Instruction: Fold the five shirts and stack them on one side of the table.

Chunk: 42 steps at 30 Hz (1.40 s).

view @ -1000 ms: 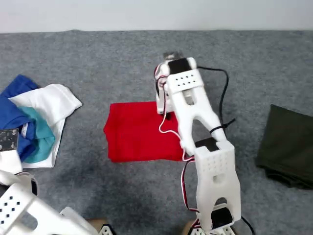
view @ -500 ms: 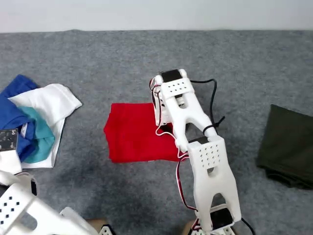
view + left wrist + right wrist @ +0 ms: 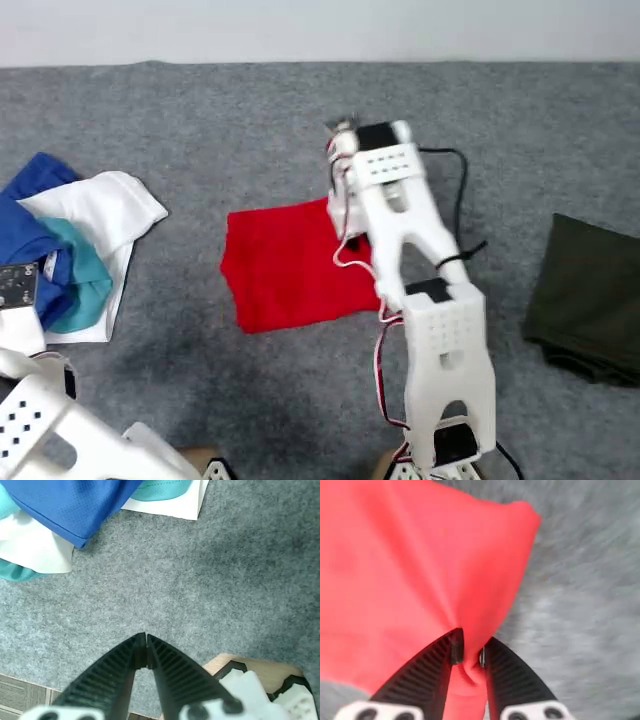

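A folded red shirt (image 3: 285,265) lies mid-table, slightly skewed. My right gripper (image 3: 468,655) is shut on the red shirt (image 3: 420,570) at its edge, with cloth bunched between the fingers; in the high view that arm (image 3: 400,230) stands over the shirt's right side. A loose pile of blue shirt (image 3: 25,235), white shirt (image 3: 100,210) and teal shirt (image 3: 80,275) sits at the left. A dark green folded shirt (image 3: 590,300) rests at the right edge. My left gripper (image 3: 146,652) is shut on nothing, above bare carpet near the blue shirt (image 3: 70,505).
Grey carpet (image 3: 200,120) covers the table. The left arm's white base (image 3: 50,430) sits at the near left corner. A wooden edge (image 3: 260,672) and arm base lie below the left gripper. A black cable (image 3: 455,190) loops off the right arm.
The right arm swung left, then back right, and the red shirt shifted right and rotated slightly with it. The left arm kept still.
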{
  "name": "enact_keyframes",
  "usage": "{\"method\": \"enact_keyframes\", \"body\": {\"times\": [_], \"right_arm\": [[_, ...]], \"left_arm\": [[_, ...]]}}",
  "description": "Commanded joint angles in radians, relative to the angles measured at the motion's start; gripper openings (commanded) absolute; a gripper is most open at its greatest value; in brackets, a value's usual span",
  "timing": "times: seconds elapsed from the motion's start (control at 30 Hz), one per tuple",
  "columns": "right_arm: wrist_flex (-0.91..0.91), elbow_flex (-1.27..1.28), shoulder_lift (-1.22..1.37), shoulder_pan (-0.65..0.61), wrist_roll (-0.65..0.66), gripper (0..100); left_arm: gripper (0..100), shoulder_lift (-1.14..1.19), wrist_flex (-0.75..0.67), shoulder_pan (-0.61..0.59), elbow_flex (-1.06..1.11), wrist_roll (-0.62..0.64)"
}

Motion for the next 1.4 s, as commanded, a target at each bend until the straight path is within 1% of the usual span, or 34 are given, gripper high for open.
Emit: {"method": "enact_keyframes", "body": {"times": [0.0, 0.1, 0.2, 0.37, 0.43, 0.47, 0.73, 0.87, 0.9, 1.0, 1.1, 1.23, 1.3, 1.37], "right_arm": [[0.031, -0.031, -0.148, 0.076, 0.384, 0.9], [0.030, -0.032, -0.153, 0.127, 0.678, 0.9], [0.004, -0.032, -0.142, 0.157, 0.899, 0.9], [-0.136, -0.032, -0.120, 0.166, 1.125, 0.9], [-0.194, -0.032, -0.120, 0.159, 1.177, 0.9], [-0.226, -0.032, -0.120, 0.148, 1.181, 0.9], [-0.348, -0.028, -0.082, 0.082, 1.181, 0.9], [-0.397, -0.032, -0.054, 0.085, 1.172, 1.3], [-0.397, -0.032, -0.054, 0.091, 1.149, 2.1], [-0.397, -0.034, -0.058, 0.102, 1.030, 10.9], [-0.412, -0.034, -0.084, 0.110, 0.862, 17.4], [-0.450, -0.034, -0.116, 0.110, 0.677, 19.2], [-0.446, -0.034, -0.128, 0.110, 0.591, 19.2], [-0.421, -0.034, -0.143, 0.110, 0.477, 19.3]], "left_arm": [[1, -0.012, -0.023, 0.005, -0.007, -0.003], [1, -0.012, -0.021, 0.003, -0.007, -0.003], [1, -0.012, -0.021, 0.003, -0.005, -0.003], [1, -0.012, -0.020, -0.002, -0.005, -0.003], [1, -0.012, -0.020, -0.002, -0.005, -0.003], [1, -0.012, -0.020, -0.002, -0.005, -0.003], [1, -0.012, -0.020, 0.000, -0.004, -0.003], [1, -0.012, -0.020, 0.000, -0.004, -0.003], [1, -0.012, -0.020, 0.000, -0.004, -0.003], [1, -0.012, -0.020, 0.000, -0.004, -0.003], [1, -0.012, -0.020, 0.003, -0.004, -0.003], [1, -0.012, -0.023, 0.005, 0.007, -0.003], [1, -0.012, -0.025, 0.005, 0.013, -0.003], [1, -0.012, -0.025, 0.005, 0.013, -0.003]]}}
